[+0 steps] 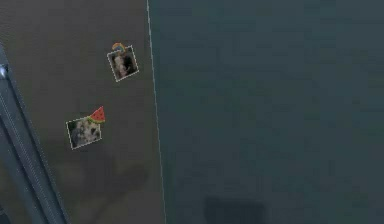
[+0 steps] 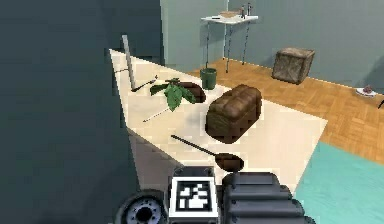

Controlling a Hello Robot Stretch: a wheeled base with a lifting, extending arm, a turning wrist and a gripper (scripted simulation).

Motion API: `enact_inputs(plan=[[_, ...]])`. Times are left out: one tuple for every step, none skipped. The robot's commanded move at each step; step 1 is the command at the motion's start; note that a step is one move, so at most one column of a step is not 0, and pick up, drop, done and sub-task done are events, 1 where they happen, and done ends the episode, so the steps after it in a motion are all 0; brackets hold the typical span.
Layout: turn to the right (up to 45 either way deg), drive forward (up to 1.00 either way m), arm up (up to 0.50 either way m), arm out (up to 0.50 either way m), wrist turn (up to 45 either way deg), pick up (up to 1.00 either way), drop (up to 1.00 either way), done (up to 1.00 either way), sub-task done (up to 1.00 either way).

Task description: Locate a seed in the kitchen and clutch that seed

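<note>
Entry: my gripper (image 2: 145, 212), dark body low at the arm side view's bottom edge, beside a white marker square (image 2: 193, 195).
Fingers not made out; I cannot tell whether they hold anything. As for the seed, I cannot tell which shape is it. Farther out, the cream counter (image 2: 290, 135) bears a brown loaf (image 2: 234, 110), leafy sprig (image 2: 172, 92), dark oval lump (image 2: 194, 92) and long-handled spoon (image 2: 215, 153).

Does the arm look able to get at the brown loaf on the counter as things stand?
Likely yes: the arm faces the counter, and only a dark ladle lies between it and the brown loaf.
</note>
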Motion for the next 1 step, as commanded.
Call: enact_inputs(plan=[[0.0,0.0,0.0,0.48,0.0,0.0,0.0,0.0,0.0]])
